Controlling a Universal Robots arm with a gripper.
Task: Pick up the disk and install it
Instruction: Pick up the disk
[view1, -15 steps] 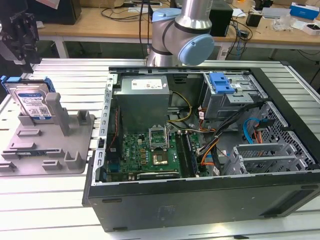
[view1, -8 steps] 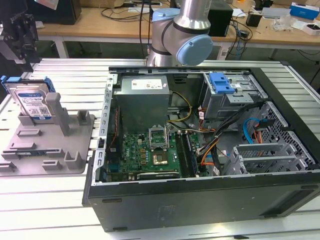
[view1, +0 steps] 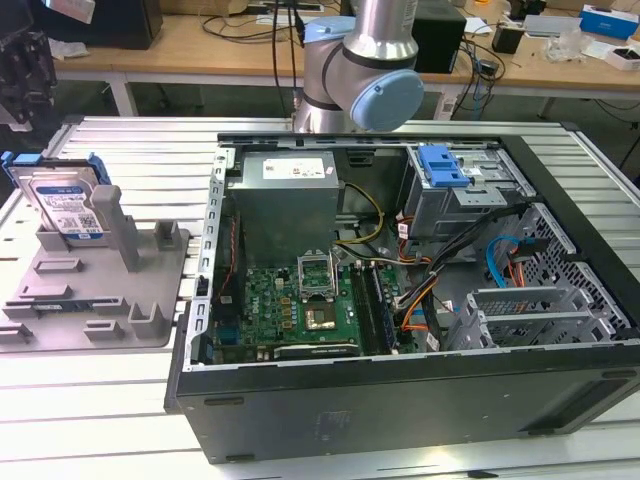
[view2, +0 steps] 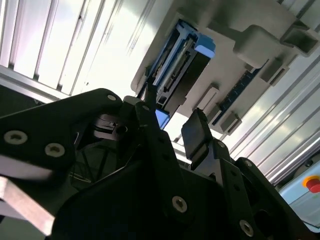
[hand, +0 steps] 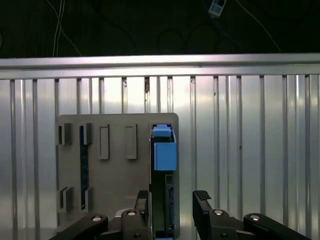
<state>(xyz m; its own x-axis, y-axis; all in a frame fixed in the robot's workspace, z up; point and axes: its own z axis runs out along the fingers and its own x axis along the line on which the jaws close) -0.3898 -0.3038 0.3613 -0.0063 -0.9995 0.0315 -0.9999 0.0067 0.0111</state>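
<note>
We see the disk (view1: 65, 205) standing up on its thin edge in the grey plastic tray (view1: 110, 300), which has blocky posts. In the exterior view the tray sits at about nine o'clock from the big computer case (view1: 400, 400), on the exterior view's left. The disk is flat, shiny silver metal with a blue plastic frame around it. It has a white and blue sticker, and the writing on it is too small for us to read.

In the first wrist view we look down on the thin edge of the disk (hand: 164, 150), with smooth blue plastic at its end, and the tray (hand: 115, 175) looks flat and dull grey. The pincer (hand: 171, 197) is open there. Its black fingers (hand: 201, 200) stand apart with the disk between them, and there is a gap on one side. In the second wrist view the pincer (view2: 170, 117) looks dark and chunky with round screws, and the disk (view2: 175, 65) shows past its tips.

The table (view1: 100, 420) is silver metal with long ribs. The case is open, dark and boxy. Inside it, a green board (view1: 290, 300) lies at about seven o'clock and a blue plastic latch (view1: 442, 165) sits on a grey metal cage at about one o'clock. The arm (view1: 365, 60) is round, grey and pale blue, at twelve o'clock from the case
</note>
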